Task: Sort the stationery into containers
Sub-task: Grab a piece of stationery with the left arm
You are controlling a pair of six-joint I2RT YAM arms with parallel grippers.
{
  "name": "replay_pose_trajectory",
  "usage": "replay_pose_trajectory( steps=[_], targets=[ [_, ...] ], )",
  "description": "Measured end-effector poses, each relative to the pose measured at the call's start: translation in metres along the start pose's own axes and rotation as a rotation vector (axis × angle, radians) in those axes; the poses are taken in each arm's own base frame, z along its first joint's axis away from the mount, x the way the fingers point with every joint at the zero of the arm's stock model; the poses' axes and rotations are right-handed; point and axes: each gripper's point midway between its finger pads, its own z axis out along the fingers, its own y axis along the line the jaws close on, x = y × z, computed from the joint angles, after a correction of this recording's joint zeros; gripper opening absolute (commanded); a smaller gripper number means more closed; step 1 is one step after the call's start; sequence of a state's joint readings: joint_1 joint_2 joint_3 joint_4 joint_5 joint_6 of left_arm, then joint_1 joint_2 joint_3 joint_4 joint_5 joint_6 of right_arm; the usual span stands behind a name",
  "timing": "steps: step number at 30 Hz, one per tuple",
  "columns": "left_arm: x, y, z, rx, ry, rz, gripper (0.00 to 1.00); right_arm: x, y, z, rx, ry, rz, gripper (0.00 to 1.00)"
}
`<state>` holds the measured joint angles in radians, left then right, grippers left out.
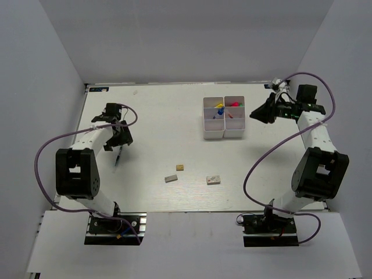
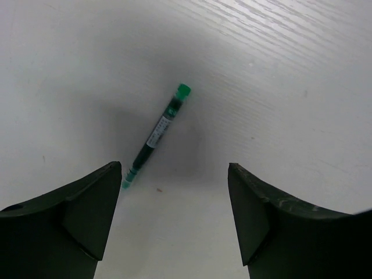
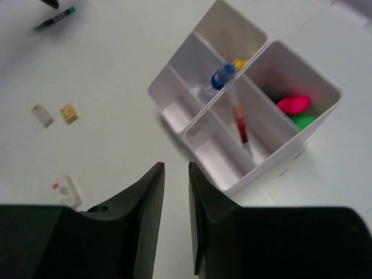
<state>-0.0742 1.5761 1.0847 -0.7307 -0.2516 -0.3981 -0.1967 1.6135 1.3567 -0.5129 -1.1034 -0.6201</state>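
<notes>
A green-black highlighter [image 2: 160,131] lies on the table just ahead of my left gripper [image 2: 174,170], which hangs open above it with nothing between the fingers. From above, the highlighter [image 1: 118,157] is just below the left gripper [image 1: 120,139]. The white compartment tray [image 1: 213,133] holds a blue-capped bottle [image 3: 218,78], a thin red pen [image 3: 240,125], a yellow cap [image 3: 239,63] and pink and green items [image 3: 293,104]. My right gripper [image 3: 176,165] hovers beside the tray [image 3: 273,157], its jaws nearly together and empty. Tan [image 1: 181,167], grey [image 1: 171,178] and white [image 1: 214,179] erasers lie mid-table.
Grey walls enclose the table on the left, back and right. The right gripper [image 1: 258,114] sits just right of the tray. Both arm bases are bolted at the near edge.
</notes>
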Motion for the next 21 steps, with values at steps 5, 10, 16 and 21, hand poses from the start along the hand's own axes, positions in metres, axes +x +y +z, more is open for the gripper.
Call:
replay_pose_trajectory(
  steps=[5, 10, 16, 21],
  targets=[
    [0.001, 0.007, 0.022, 0.052, 0.066, -0.003, 0.71, 0.02, 0.032, -0.011, -0.021, 0.011, 0.027, 0.29],
    [0.002, 0.001, 0.028, 0.109, 0.08, 0.016, 0.65, 0.011, 0.044, -0.017, -0.031, -0.014, -0.02, 0.29],
    [0.017, 0.002, 0.037, 0.116, 0.115, 0.039, 0.62, 0.013, 0.046, -0.017, -0.051, -0.023, 0.005, 0.29],
    [0.036, 0.009, 0.047, 0.084, 0.167, 0.047, 0.61, 0.013, 0.05, -0.017, -0.067, -0.029, 0.016, 0.3]
  ],
)
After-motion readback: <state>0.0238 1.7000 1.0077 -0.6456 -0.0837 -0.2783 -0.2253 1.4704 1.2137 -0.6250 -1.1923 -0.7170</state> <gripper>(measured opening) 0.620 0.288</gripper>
